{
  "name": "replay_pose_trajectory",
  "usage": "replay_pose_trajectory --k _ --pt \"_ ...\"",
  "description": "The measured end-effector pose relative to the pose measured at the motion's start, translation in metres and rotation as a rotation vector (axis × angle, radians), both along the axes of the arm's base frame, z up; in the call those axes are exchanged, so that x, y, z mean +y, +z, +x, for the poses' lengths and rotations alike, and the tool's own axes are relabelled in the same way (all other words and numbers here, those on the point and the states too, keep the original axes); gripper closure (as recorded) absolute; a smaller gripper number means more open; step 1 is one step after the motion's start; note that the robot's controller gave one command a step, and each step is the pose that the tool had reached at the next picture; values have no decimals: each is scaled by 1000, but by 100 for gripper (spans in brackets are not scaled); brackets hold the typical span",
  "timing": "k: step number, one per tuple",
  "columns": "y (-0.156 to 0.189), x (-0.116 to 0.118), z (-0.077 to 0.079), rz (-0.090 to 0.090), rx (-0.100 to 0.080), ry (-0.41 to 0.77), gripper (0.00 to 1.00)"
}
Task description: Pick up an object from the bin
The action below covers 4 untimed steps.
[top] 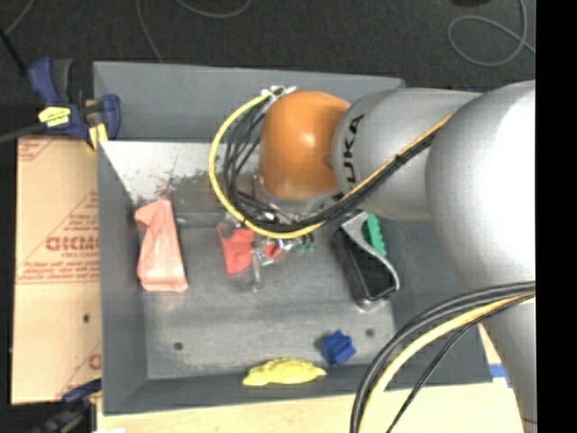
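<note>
We see the gripper point(259, 265) low in the middle of the bin point(270, 327), just beside a red crumpled piece point(234, 251); whether it grips, we cannot tell.

Overhead light is falling evenly across the bin point(252, 332), and its upper-left inner wall is glowing palest. A soft highlight is sitting on the orange cover point(302, 142), while the arm point(451, 170) is throwing a dim shadow over the floor beneath it.

The gripper point(261, 262) is down at the middle of the bin point(270, 332), just beside a red crumpled piece point(236, 249), with a pink bag point(160, 246) well apart at the view's left.
</note>
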State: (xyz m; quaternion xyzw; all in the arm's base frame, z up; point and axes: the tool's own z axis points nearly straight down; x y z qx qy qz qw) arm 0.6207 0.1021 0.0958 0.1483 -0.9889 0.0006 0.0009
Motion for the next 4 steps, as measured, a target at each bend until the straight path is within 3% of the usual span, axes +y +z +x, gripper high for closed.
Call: replay_pose_trajectory --k 1,2,4 --pt "-5 -12 13 7 -17 -281 100" --pt "-5 -12 13 8 -17 -281 100" --pt "37 -13 34 10 -21 -319 100"
